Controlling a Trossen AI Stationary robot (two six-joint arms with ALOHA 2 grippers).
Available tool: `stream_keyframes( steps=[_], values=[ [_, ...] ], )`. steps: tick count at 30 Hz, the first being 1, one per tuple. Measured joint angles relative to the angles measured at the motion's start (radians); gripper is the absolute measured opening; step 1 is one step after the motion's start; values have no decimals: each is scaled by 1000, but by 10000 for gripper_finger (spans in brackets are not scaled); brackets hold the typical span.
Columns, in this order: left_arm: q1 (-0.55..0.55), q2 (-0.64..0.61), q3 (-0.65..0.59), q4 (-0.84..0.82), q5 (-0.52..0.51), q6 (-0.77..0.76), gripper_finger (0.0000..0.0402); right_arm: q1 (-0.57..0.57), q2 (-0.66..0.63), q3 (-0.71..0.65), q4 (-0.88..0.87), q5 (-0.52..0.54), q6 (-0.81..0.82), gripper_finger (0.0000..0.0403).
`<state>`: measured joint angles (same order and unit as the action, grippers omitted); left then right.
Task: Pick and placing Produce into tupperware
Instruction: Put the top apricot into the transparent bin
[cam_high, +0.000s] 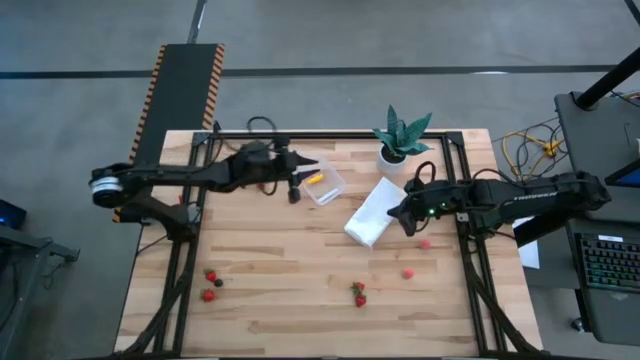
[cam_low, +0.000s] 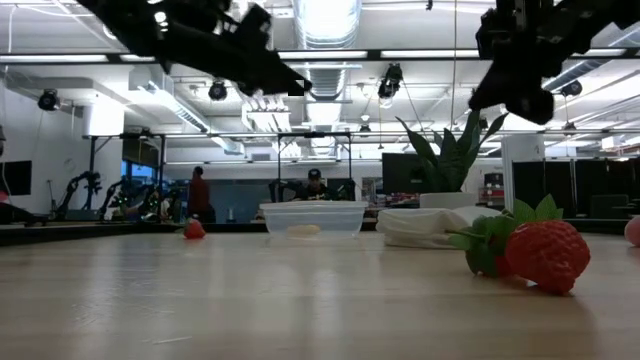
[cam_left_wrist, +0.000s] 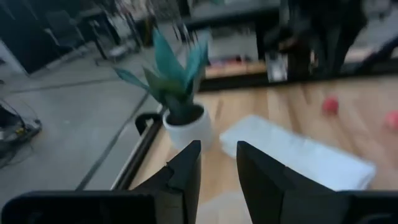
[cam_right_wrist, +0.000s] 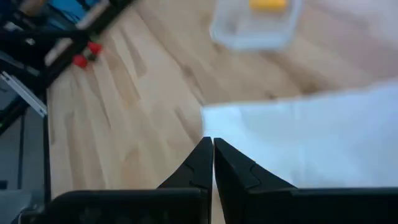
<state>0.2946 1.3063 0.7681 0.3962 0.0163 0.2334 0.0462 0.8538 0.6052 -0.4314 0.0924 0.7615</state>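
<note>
The tupperware (cam_high: 326, 184) is a small clear tub on the far middle of the table, with the yellow-orange piece (cam_high: 314, 179) inside it. It also shows in the low view (cam_low: 313, 217) and the right wrist view (cam_right_wrist: 255, 25). Red toy strawberries lie scattered: two at near left (cam_high: 209, 284), two at near centre (cam_high: 359, 294), two at right (cam_high: 408, 272). My left gripper (cam_high: 295, 186) hovers open and empty just left of the tub; its fingers (cam_left_wrist: 217, 168) point toward the plant. My right gripper (cam_high: 401, 213) is shut and empty above the white cloth's right edge (cam_right_wrist: 211, 155).
A folded white cloth (cam_high: 375, 212) lies between the tub and my right gripper. A green potted plant (cam_high: 398, 143) stands at the far edge. A big strawberry (cam_low: 540, 252) sits close to the low camera. People stand in the room beyond (cam_low: 200, 193).
</note>
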Motion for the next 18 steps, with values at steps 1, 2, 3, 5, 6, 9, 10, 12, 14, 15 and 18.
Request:
stream_keyframes(
  steps=[1,2,3,5,6,9,10,12,14,15,18],
  values=[
    [-3,-25,-26,39,-3,-16,88,7,10,12,-31,-9,28,9],
    [-4,-48,-57,75,-6,-31,88,14,20,22,-67,-23,56,9],
    [-4,-70,-88,106,-9,-47,88,21,33,32,-101,-37,89,9],
    [-3,-112,-145,171,-14,-75,88,34,56,51,-159,-78,155,9],
    [-2,-130,-171,193,-16,-87,88,41,71,59,-193,-103,190,9],
    [-3,-192,-236,229,-15,-124,88,66,115,80,-278,-191,292,9],
    [-3,-207,-246,236,-15,-137,88,75,127,84,-299,-218,327,9],
    [-3,-243,-278,229,-15,-161,88,96,155,89,-344,-270,394,9],
    [-3,-268,-297,232,-15,-176,88,116,179,91,-382,-315,453,9],
    [-4,-280,-308,231,-15,-177,88,126,191,91,-407,-331,482,9],
    [-5,-310,-333,232,-15,-176,88,150,217,91,-483,-355,545,9]
  ],
)
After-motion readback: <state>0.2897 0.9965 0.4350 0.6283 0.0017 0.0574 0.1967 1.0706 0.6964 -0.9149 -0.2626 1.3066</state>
